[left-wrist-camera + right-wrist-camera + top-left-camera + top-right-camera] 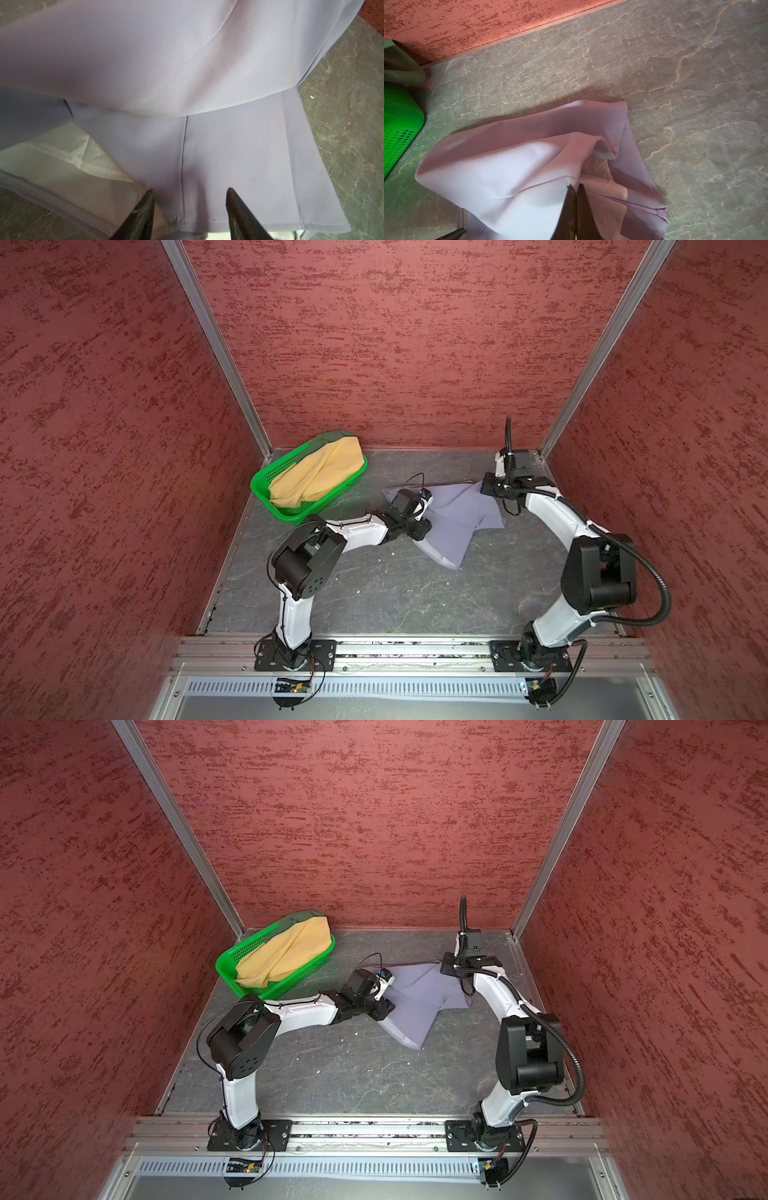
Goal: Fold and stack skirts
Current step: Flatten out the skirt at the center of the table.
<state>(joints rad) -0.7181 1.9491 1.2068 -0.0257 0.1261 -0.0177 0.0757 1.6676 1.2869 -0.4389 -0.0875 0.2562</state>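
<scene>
The right gripper pinches an edge of the lavender skirt, but the left gripper, jaws apart astride the hem beneath it, might nip only one layer, and the fold would skew.

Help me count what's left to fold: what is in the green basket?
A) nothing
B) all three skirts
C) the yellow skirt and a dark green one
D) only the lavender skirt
C: the yellow skirt and a dark green skirt lie in the green basket; the lavender skirt is on the table.
</scene>
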